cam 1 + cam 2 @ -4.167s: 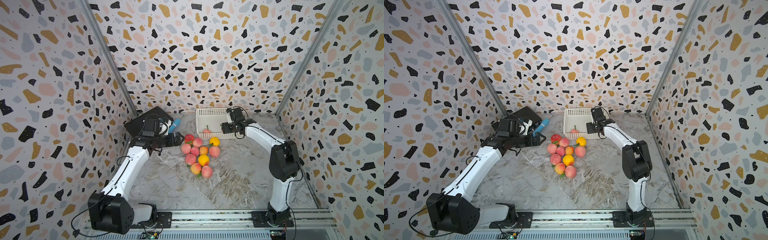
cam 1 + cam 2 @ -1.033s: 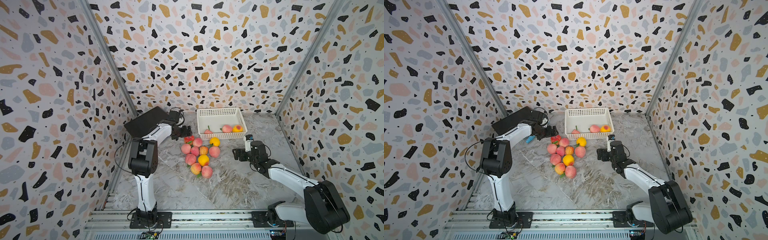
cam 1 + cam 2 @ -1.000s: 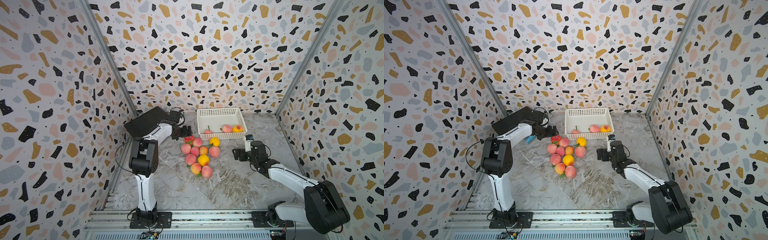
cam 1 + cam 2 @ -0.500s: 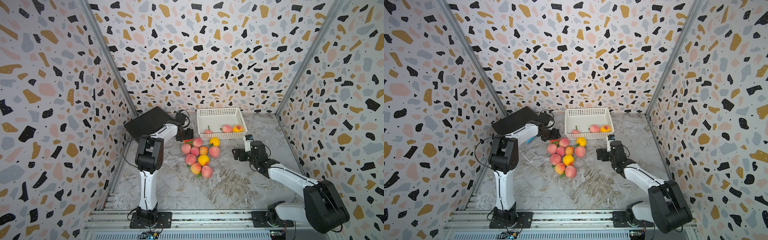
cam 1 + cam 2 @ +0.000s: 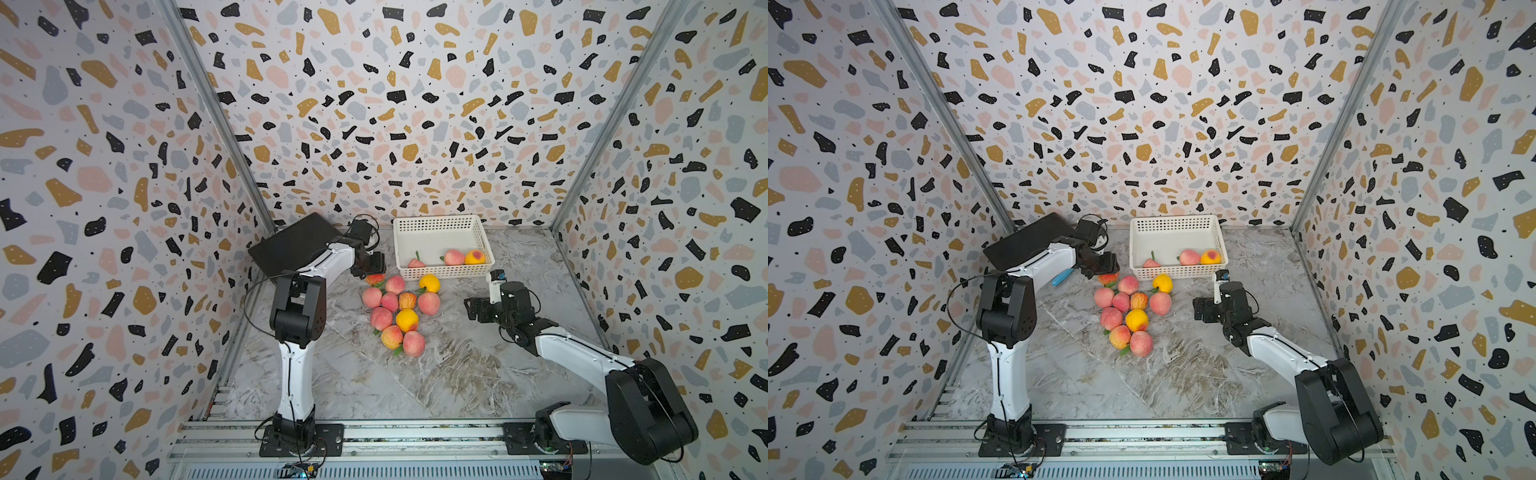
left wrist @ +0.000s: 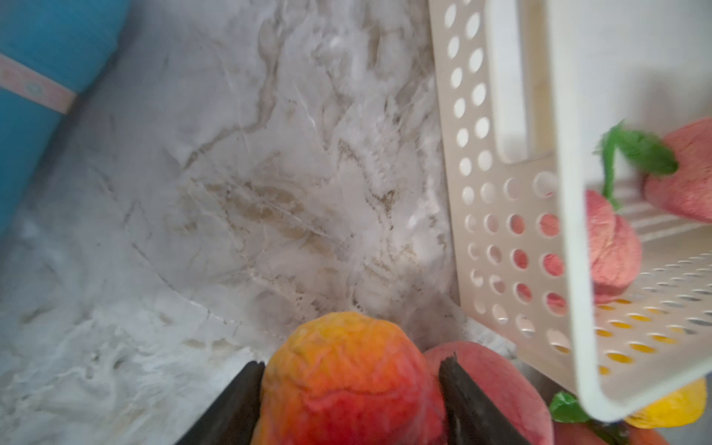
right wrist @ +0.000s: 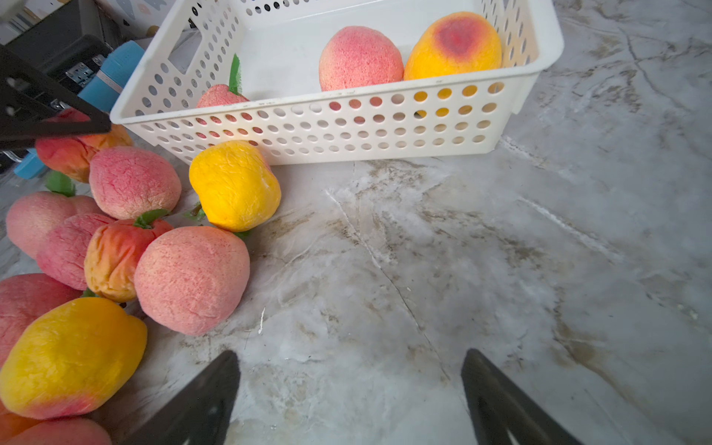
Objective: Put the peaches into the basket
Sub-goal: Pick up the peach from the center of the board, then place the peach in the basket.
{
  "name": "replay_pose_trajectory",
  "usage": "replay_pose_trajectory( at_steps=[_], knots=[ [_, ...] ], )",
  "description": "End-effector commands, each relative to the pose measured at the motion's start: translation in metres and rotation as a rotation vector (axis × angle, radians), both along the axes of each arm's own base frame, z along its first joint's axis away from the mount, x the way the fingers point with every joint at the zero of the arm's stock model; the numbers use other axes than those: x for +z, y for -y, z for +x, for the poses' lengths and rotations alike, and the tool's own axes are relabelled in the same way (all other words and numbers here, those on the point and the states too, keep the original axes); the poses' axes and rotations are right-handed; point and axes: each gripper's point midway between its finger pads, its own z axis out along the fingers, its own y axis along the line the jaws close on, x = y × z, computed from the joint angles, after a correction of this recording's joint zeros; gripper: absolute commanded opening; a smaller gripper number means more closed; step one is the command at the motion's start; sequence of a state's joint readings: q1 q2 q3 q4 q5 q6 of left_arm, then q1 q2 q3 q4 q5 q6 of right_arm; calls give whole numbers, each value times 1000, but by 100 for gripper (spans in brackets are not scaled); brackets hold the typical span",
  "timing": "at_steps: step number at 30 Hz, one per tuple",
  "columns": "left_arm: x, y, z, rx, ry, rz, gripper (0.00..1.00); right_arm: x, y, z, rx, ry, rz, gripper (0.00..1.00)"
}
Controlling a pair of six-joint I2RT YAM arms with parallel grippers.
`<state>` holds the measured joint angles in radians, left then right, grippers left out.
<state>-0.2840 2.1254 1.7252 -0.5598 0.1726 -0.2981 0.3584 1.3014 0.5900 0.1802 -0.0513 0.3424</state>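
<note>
Beside the black case [image 5: 291, 245] and blue cylinder [image 5: 1062, 276] at the left, the left gripper [image 5: 372, 270] has its jaws pressed on both sides of a red peach [image 6: 339, 370]. That one sits at the far-left end of the loose peaches [image 5: 395, 309], clustered on the counter [image 5: 457, 374] just in front of the basket [image 5: 436, 219], which holds three more against its near wall. To the right, the right gripper [image 7: 350, 360] hangs wide and empty over bare counter, apart from the cluster.
</note>
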Motion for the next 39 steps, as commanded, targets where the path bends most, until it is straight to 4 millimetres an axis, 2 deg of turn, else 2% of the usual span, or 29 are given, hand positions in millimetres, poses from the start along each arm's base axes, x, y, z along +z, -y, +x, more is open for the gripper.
replay_pose_trajectory(
  at_steps=[1, 5, 10, 13, 17, 22, 27, 30, 39],
  knots=[
    [63, 13, 11, -46, 143, -4, 67, 2, 2, 5, -24, 4, 3, 92],
    [89, 31, 17, -99, 214, 6, 68, 4, 3, 5, -32, 10, 7, 92],
    [122, 65, 24, -193, 333, 34, 68, 1, 2, 5, -34, 7, 11, 92],
    [125, 87, 32, -245, 365, 22, 69, 0, 2, 6, -36, 4, 13, 92],
    [115, 110, 46, -286, 374, 4, 69, -2, 3, 6, -41, 7, 12, 92],
    [97, 126, 66, -322, 400, 19, 69, -5, 3, 7, -42, 1, 8, 92],
    [72, 132, 84, -328, 414, 39, 69, -7, 1, 6, -32, -5, 11, 92],
    [65, 136, 92, -347, 431, 59, 71, -8, 0, 7, -29, -7, 14, 92],
    [29, 136, 90, -397, 375, 102, 76, -9, -2, 7, -22, -12, 21, 92]
  ],
)
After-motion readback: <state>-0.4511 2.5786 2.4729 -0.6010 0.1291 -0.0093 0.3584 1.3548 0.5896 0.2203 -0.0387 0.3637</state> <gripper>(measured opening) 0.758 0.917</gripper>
